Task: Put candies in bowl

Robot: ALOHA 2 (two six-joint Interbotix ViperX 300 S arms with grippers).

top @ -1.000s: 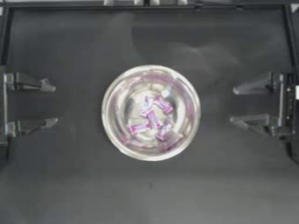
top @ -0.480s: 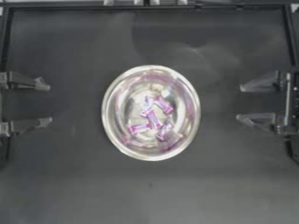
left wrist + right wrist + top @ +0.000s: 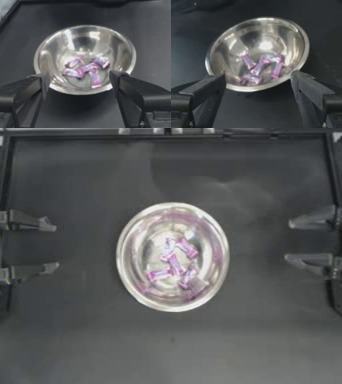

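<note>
So the bowl (image 3: pixel 173 256) sits in the middle of the dark worktop (image 3: pixel 80 338), right between the two hands and well apart from both. All the candies (image 3: pixel 175 265) are inside it, bunched together at the bottom in a loose pile, some touching or overlapping each other. I count about five purple-pink wrappers in the wrist views. The left hand (image 3: pixel 48 245) is pulled back at its own edge of the worktop, jaws spread wide and holding nothing. The right hand (image 3: pixel 294 240) is the same deal on the opposite side, jaws apart and empty. From each wrist camera the bowl shows straight ahead of the hand, framed between its two jaws.
</note>
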